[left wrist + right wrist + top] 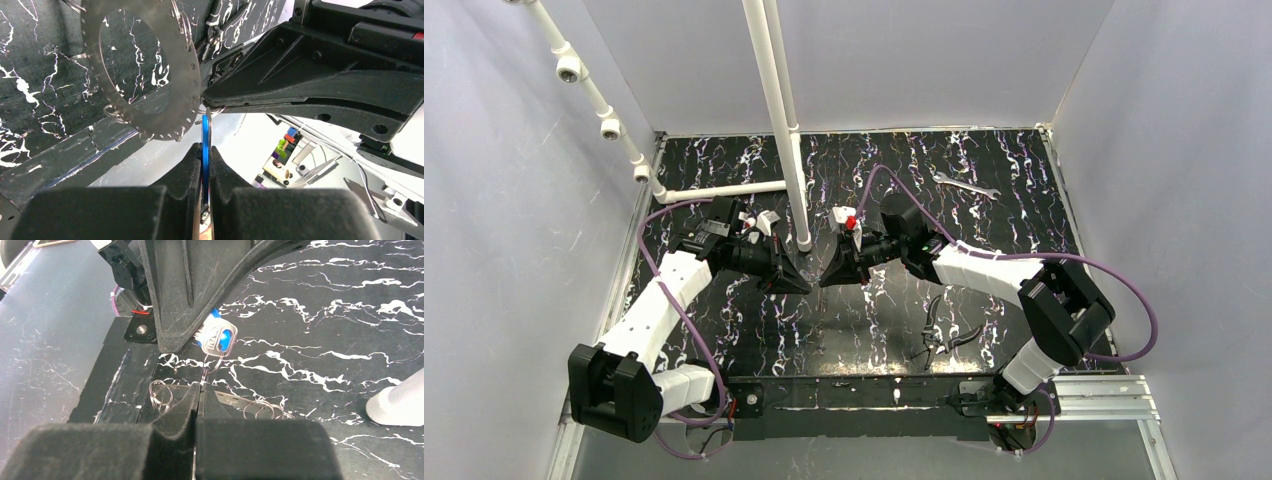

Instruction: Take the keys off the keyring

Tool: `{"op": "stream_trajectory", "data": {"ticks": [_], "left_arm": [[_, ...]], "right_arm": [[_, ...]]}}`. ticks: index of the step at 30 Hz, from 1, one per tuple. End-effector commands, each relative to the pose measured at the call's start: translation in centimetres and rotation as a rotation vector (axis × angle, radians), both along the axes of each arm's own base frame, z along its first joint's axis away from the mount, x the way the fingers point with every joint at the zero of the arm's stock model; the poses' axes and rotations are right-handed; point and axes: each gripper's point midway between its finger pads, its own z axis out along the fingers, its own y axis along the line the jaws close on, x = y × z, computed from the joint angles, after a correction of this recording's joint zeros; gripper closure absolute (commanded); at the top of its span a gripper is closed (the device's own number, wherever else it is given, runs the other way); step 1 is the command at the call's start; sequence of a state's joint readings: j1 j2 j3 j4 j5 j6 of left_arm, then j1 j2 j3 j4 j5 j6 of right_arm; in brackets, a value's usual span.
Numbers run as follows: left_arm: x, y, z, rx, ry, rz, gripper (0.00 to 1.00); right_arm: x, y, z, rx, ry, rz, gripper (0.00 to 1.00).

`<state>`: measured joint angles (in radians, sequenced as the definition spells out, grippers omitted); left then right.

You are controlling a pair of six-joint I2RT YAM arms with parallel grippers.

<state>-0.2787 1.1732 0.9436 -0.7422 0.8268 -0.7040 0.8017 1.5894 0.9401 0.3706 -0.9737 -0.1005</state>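
Pliers [944,335]: nearest you, lying on the table [724,330].
Your left gripper [205,150]: clamped on the blue-headed key [218,338].
Your right gripper [200,390]: closed, tips pinching the wire loop [207,367] that joins the key to the keyring [187,85], mid-table.
Wrench [964,185]: far back.

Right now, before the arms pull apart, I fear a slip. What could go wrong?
The left gripper pinches the key only by its blue head; a hard pull could slide it free. The right gripper grips the wire loop that joins the key to the keyring, so it may twist out. The spare split rings could snag.
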Motion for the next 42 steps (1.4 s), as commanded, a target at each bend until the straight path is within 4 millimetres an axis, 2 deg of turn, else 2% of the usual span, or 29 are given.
{"op": "stream_trajectory", "data": {"ticks": [1, 19, 31, 36, 42], "left_arm": [[0.1, 0.5, 0.2, 0.009, -0.056, -0.031, 1.00], [-0.7, 0.4, -1.8, 0.002, 0.057, 0.003, 1.00], [-0.6, 0.0, -2.3, -0.007, 0.064, 0.002, 1.00], [-0.1, 0.1, -1.6, -0.012, 0.035, -0.002, 1.00], [0.2, 0.5, -1.8, -0.013, 0.034, 0.008, 1.00]], "right_arm": [[-1.7, -0.3, 3.0, 0.032, 0.039, 0.078, 0.99], [-1.7, 0.2, 4.7, 0.056, 0.070, 0.084, 0.99], [-2.2, 0.6, 6.1, 0.133, 0.139, 0.093, 0.99], [-2.8, 0.1, 5.8, 0.126, 0.162, 0.112, 0.99], [-3.8, -0.5, 5.4, 0.112, 0.184, 0.146, 0.99]]}}
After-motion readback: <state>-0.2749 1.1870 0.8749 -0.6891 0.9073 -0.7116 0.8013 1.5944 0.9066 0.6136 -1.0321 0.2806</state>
